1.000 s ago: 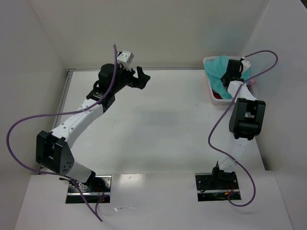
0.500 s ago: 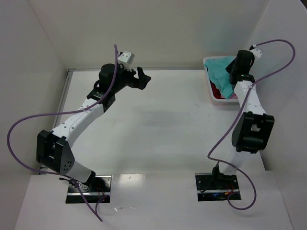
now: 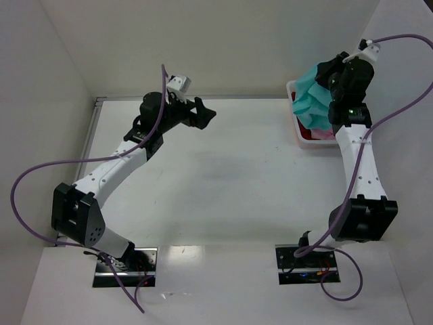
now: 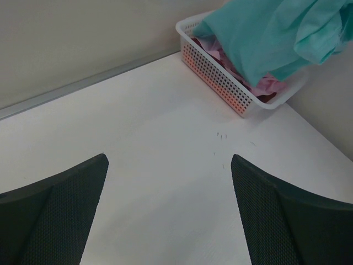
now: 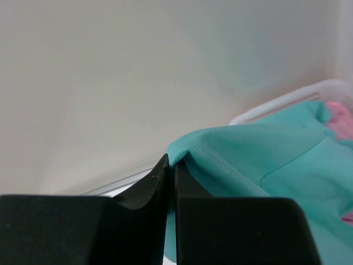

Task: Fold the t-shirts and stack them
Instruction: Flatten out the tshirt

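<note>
High view looking down, left wrist facing distant basket [image 4: 216, 78], right wrist tight against teal t-shirt [image 5: 265, 160], shared by all

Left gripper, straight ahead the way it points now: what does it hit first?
The left gripper likely meets the teal shirt or the right arm first, at the white basket beyond; depth is unclear.

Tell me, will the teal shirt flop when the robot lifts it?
Probably floppy: the teal shirt hangs in loose folds from the right gripper. Likely light too, since one pinched edge holds it up over the basket.
</note>
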Available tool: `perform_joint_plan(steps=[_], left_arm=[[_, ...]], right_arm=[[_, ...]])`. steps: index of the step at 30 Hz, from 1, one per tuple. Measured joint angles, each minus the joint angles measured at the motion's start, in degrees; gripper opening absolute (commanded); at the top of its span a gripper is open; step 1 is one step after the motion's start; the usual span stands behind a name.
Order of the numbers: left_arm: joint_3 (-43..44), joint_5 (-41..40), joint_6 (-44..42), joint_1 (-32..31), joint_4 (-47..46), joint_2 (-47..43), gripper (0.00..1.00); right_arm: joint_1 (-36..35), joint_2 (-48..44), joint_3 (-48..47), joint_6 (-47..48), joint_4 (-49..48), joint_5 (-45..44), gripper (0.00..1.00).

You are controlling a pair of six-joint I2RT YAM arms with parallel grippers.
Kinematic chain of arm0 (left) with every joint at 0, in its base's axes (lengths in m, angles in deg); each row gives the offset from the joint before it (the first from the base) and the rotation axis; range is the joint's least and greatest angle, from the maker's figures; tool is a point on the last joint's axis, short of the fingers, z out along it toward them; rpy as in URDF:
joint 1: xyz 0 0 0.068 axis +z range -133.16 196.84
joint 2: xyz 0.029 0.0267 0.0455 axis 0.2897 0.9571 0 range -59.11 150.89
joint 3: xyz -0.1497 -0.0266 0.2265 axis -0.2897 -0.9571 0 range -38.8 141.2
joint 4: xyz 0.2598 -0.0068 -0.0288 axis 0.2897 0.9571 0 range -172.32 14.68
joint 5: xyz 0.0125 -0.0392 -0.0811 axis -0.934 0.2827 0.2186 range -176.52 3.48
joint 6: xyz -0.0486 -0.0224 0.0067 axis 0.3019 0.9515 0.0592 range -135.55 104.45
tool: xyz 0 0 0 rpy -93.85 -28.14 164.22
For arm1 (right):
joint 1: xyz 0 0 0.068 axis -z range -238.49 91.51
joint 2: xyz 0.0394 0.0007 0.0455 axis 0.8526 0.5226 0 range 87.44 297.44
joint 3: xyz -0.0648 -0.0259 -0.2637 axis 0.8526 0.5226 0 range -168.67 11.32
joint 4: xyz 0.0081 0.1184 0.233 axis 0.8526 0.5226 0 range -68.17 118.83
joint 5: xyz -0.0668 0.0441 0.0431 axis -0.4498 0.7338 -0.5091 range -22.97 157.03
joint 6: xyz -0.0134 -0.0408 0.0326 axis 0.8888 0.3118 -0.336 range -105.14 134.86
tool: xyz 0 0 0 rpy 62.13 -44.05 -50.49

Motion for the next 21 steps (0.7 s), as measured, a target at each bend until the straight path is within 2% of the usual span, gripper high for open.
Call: perform_joint_plan(steps=[8, 13, 21], left_arm=[[-4.83, 6.99, 1.64, 0.11, -2.34, -1.92, 1.0], [-7.67, 11.65, 2.67, 0.13, -3.72, -7.93, 1.0], [-10.73, 13.84, 4.55, -1.07, -11.34, -18.49, 1.0]], right_arm=[[-8.85, -5.22, -0.94, -2.8, -0.61, 8.92, 0.03], [-14.36, -7.08, -5.33, -4.0, -2.36, 11.72, 0.01], [-17.31, -8.57, -6.99, -6.25, -4.87, 13.31, 0.01]])
